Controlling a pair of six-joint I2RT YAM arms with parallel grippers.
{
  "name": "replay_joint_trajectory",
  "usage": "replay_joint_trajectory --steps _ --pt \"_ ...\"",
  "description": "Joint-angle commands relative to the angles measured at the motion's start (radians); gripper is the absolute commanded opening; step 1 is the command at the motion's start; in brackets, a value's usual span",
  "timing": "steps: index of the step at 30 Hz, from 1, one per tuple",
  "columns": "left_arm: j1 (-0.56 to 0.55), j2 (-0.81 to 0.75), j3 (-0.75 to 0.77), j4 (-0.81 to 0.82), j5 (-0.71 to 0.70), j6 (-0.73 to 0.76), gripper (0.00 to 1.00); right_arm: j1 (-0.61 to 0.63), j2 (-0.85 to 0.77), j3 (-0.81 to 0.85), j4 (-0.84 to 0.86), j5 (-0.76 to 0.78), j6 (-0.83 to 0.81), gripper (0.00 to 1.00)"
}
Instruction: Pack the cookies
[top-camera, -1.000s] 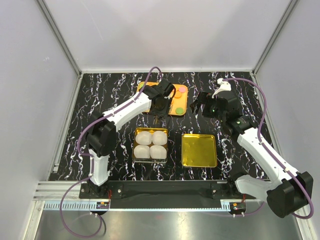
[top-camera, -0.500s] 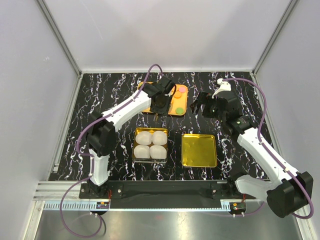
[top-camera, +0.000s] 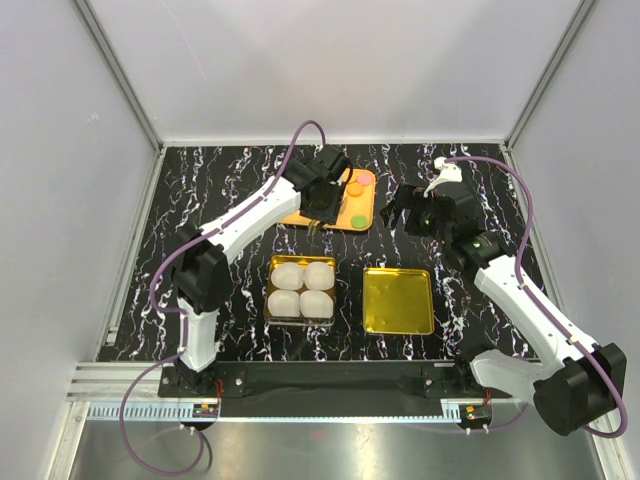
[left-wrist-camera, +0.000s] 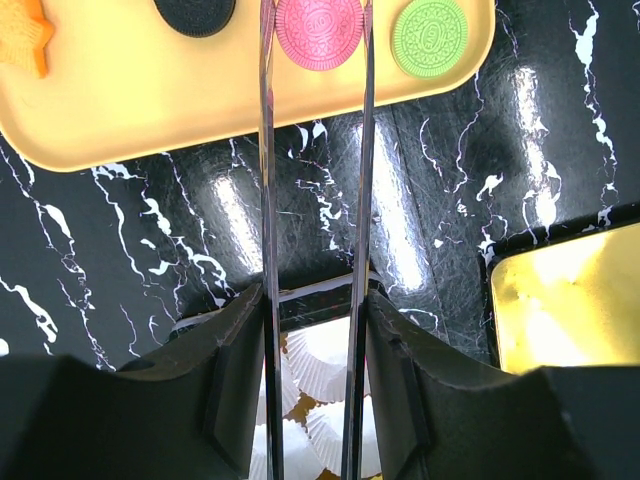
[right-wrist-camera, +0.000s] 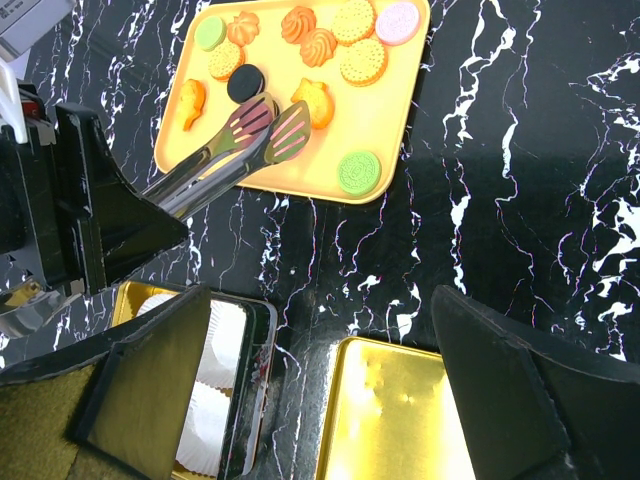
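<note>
You've moved the L gripper, clamped on the tongs, toward 12 o'clock over the orange tray. Tips now straddle the pink cookie, poss. not touching, so a pick looks close. Other cookies lie on that tray. R gripper spread wide, 3 o'clock.

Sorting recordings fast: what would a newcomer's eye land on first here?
The left gripper holds tongs whose tips straddle a pink cookie on the orange tray of cookies, far centre. Nearer, four white paper cups sit in a box, an empty gold tin to their right.
</note>
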Motion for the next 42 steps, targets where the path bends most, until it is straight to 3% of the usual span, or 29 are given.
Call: replay_joint_trajectory --steps 1,26,35,42 --pt "-0.002 -0.089 -0.005 0.004 -0.021 0.010 0.44 -0.005 -0.010 0.006 0.009 0.025 -0.017 1.00" --pt "-0.004 -0.701 -0.526 -0.070 0.005 -0.073 0.45 -0.005 0.023 0.015 0.006 0.045 -0.023 1.00" --pt "-0.005 -0.827 -0.690 -0.099 0.034 -0.088 0.45 -0.005 0.040 0.021 0.008 0.042 -0.023 1.00" --pt "-0.012 -0.870 -0.734 -0.122 0.058 -0.082 0.45 -0.005 0.042 0.023 0.008 0.042 -0.025 1.00"
